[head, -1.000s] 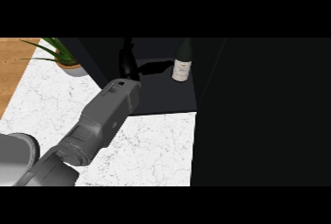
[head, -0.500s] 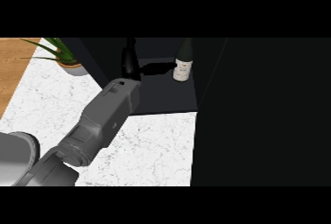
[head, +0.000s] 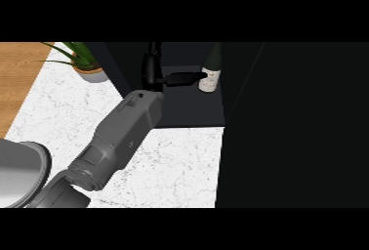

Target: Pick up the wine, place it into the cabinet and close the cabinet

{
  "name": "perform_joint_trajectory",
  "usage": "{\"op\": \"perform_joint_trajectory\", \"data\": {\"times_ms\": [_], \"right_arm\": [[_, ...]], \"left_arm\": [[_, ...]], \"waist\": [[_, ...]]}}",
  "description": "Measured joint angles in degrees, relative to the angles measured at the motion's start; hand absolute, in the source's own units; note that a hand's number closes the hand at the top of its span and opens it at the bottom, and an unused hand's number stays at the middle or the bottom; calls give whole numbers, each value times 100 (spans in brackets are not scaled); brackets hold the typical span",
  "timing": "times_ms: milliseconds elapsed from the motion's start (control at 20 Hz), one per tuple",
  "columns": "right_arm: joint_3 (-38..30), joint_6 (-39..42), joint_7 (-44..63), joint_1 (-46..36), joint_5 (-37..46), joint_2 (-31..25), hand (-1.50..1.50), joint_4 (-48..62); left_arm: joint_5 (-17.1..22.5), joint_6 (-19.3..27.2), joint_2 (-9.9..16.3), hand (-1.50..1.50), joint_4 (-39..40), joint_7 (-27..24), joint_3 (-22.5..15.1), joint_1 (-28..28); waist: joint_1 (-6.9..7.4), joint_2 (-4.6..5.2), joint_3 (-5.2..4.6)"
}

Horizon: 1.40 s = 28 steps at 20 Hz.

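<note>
Black fingers of the left robot hand (head: 160,78) reach into the dark cabinet (head: 189,105), and only the thumb stretches out straight toward the wine bottle (head: 210,73), its tip right at the bottle's label without curling round it, while the fingers point deeper into the cabinet. The bottle stands upright on the cabinet floor, toward the back right of the opening, with its pale label facing out. Compared with a second ago, the bottle sits in much the same spot, while the hand's thumb now points more sideways at the bottle; the grey forearm (head: 119,136) has hardly shifted, running up from the lower left across the white marble table (head: 65,112). A wide dark panel (head: 296,127), which may be the cabinet door, fills the right side of the view. A potted plant (head: 85,63) stands at the far left corner of the table, next to a strip of wooden floor (head: 18,78). The right robot hand does not show.
</note>
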Motion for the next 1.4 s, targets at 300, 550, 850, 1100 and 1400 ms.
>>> {"op": "perform_joint_trajectory", "data": {"times_ms": [300, 550, 850, 1100, 1400], "right_arm": [[17, -47, 25, 144, 6, -14, -150, -40], [131, -118, 67, 139, 44, -8, -150, -39], [123, -172, 72, 147, 62, -49, -150, -55], [62, -160, -27, 139, 78, -83, -150, -40], [171, -188, -44, 114, 113, -94, -150, -33]], "left_arm": [[-74, -154, 9, -150, -708, 88, -50, 369], [-183, -66, 32, -150, -1572, 285, -220, 834], [-313, 88, 127, -150, -2830, 675, -544, 1612], [-377, 155, 300, -150, -4153, 965, -876, 2523], [-621, 478, 512, -150, -5753, 1207, -1386, 3691]], "waist": [[98, -49, 1], [174, -79, 0], [226, -100, -1], [249, -102, 1], [217, -79, 0]]}}
